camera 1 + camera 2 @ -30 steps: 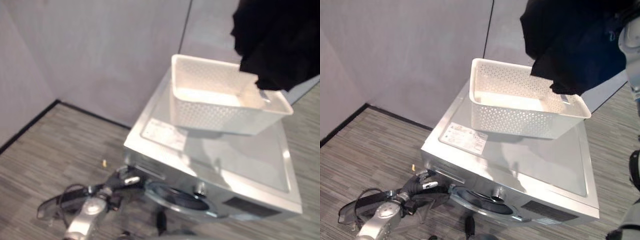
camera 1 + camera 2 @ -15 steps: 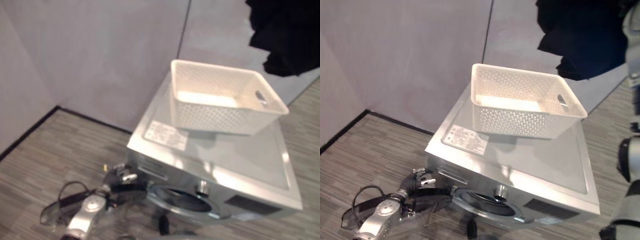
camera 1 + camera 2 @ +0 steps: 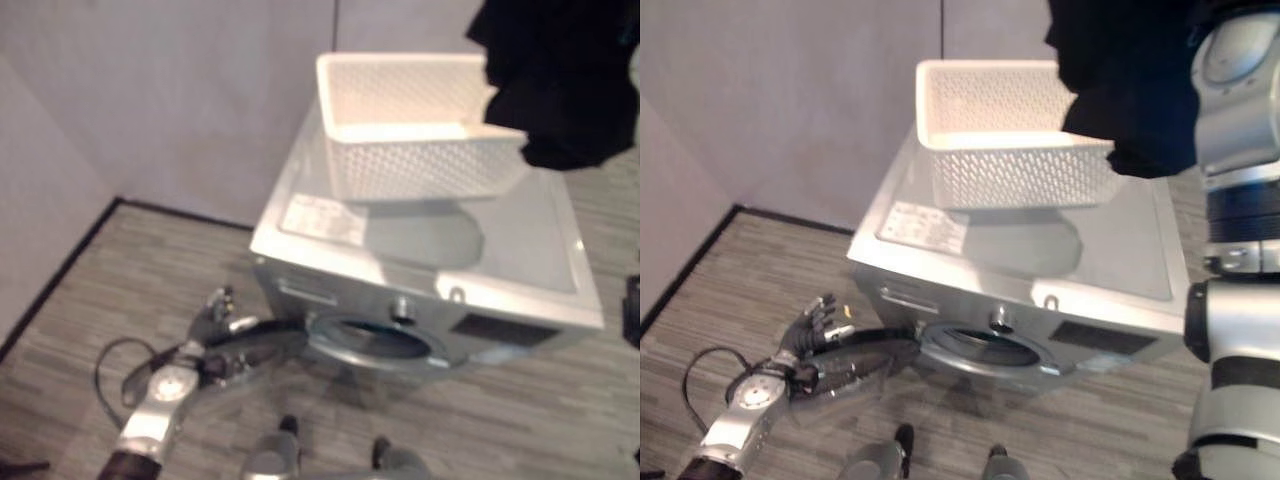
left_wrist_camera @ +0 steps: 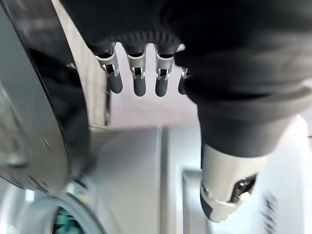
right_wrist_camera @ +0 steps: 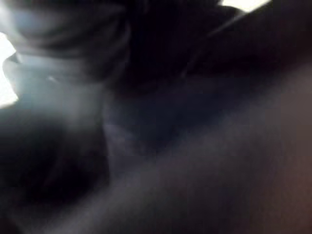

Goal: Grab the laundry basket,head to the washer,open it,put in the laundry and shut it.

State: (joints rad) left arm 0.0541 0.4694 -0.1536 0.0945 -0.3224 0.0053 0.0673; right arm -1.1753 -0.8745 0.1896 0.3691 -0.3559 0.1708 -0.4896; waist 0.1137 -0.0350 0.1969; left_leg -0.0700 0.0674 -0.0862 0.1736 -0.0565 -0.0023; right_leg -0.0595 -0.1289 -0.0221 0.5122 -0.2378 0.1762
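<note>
— Where is the laundry?

— We have the dark garment [image 3: 1130, 80] hanging high above the right end of the white basket [image 3: 410, 130], which sits on top of the washer [image 3: 430, 260]. It dangles from our raised right arm; the right hand itself is buried in the cloth, so we cannot tell how its fingers lie.

— How will it handle?

— We judge it soft, light and limp, so it will drape and swing; a bunched fistful near the top holds best, and loose ends may catch on the door rim [image 3: 980, 350].

— And the left hand [image 3: 815, 322]?

— Low beside the swung-out door [image 3: 255, 345], fingers straight and spread, holding nothing.

— What differs from a second ago?

— The head camera has tipped, showing more of the washer's front. The garment, lifted clear half a second ago, now overlaps the basket's corner again.
</note>
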